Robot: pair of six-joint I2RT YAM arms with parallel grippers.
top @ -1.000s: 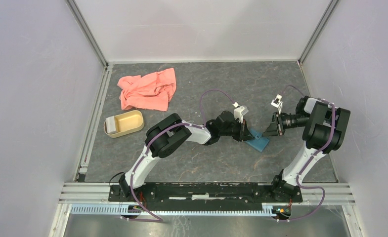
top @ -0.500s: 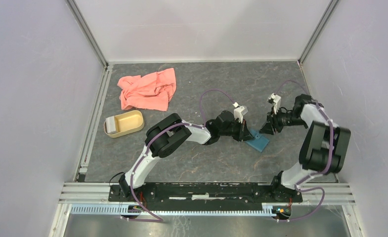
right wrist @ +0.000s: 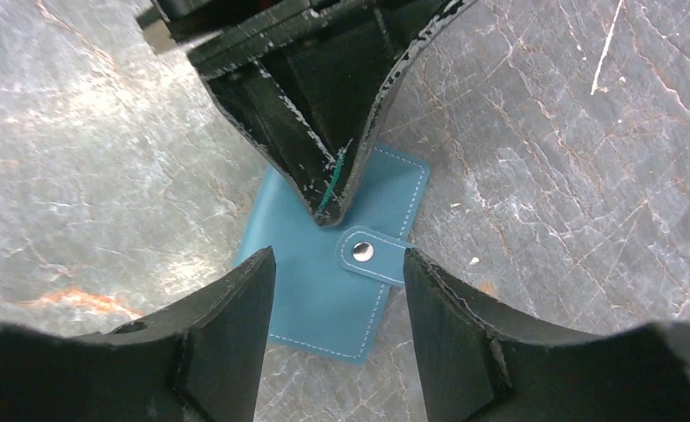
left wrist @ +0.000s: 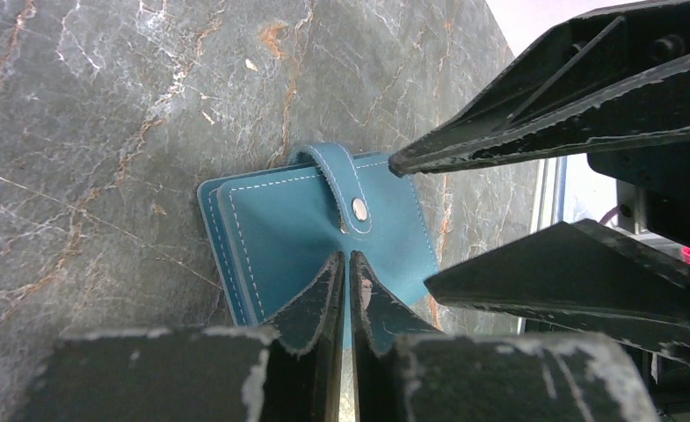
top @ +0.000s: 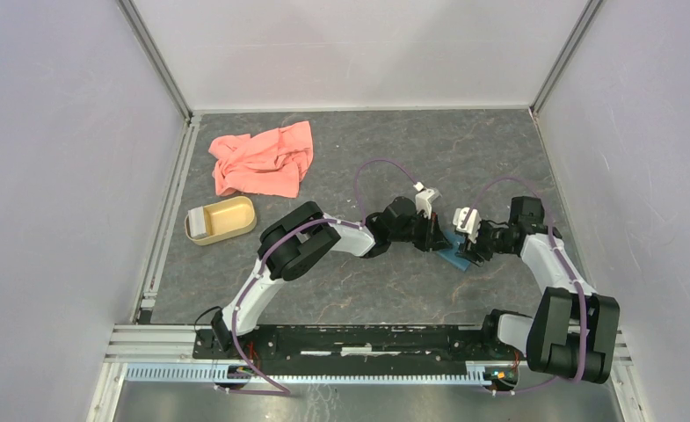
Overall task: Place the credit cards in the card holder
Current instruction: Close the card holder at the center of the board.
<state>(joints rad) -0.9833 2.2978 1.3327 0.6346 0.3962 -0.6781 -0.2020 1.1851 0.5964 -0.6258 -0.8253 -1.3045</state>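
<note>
L gripper point(left wrist: 345, 257) fingers pressed together, tips down on small flat teal-blue stitched card holder point(left wrist: 275, 224) w/ snap tab point(left wrist: 352, 200), lying closed on grey marbled tabletop point(left wrist: 104, 132) right of centre; R gripper point(right wrist: 337, 255) jaws wide apart, straddling holder's tab end, gripping nothing.
</note>
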